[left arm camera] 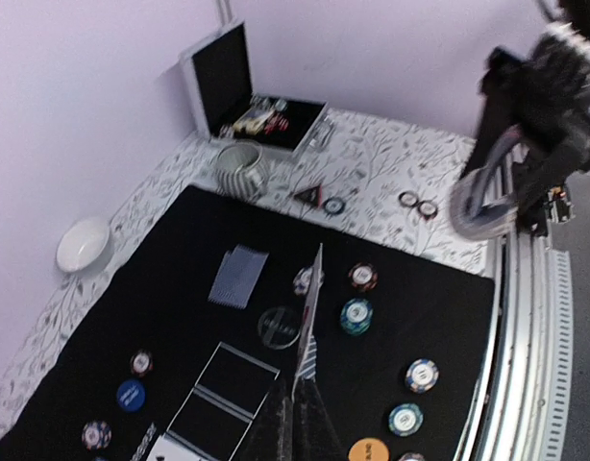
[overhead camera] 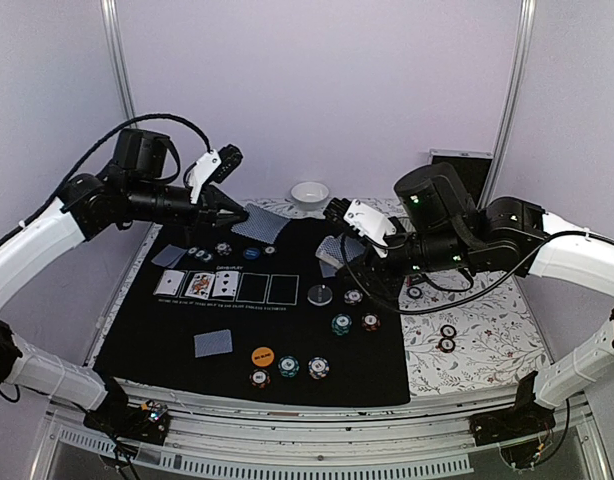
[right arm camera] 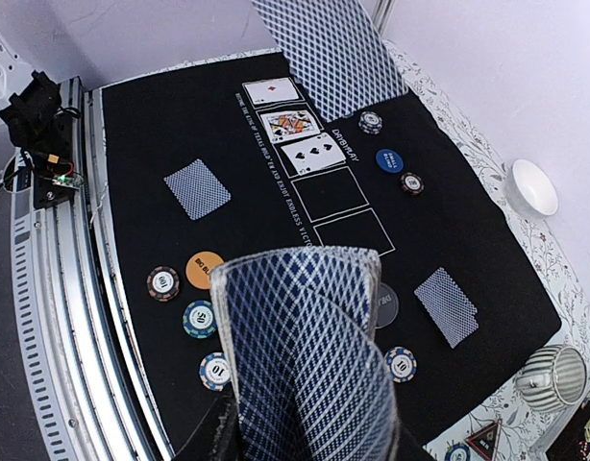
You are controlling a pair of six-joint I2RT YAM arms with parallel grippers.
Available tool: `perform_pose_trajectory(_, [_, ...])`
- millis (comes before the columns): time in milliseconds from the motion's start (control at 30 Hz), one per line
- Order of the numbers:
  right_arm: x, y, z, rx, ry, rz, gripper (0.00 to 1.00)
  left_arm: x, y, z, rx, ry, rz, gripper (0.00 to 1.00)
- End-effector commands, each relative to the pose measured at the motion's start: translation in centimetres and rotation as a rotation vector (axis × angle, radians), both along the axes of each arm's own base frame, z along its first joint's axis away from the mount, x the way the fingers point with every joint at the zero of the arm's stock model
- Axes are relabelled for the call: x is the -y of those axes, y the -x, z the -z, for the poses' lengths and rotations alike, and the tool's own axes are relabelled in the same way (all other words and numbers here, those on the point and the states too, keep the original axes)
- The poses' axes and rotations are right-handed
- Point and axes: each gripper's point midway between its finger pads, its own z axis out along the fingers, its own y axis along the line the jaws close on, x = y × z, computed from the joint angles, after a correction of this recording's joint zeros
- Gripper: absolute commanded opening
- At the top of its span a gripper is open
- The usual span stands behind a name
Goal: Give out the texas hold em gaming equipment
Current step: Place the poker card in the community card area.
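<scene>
The left gripper (left arm camera: 300, 408) is shut on the bottom edge of 1 card (left arm camera: 311, 307), which stands edge-on above its fingertips, clear of the mat (overhead camera: 137, 340). Below and ahead of it lie 3 face-up cards (overhead camera: 197, 285) in the printed row. The right gripper (overhead camera: 352, 258) is closed on a fanned stack (right arm camera: 309, 355) of face-down cards that hides its fingers. Beneath that stack, on the mat, lie an orange disc (right arm camera: 204, 269) and several chips (right arm camera: 199, 319).
</scene>
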Motion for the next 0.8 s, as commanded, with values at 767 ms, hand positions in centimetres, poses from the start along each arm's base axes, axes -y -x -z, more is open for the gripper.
perform_pose_trajectory(767, [0.4, 0.9, -1.7, -0.001, -0.076, -0.007, 0.04, -9.3, -9.7, 20.9, -0.778, 1.170, -1.288, 0.00])
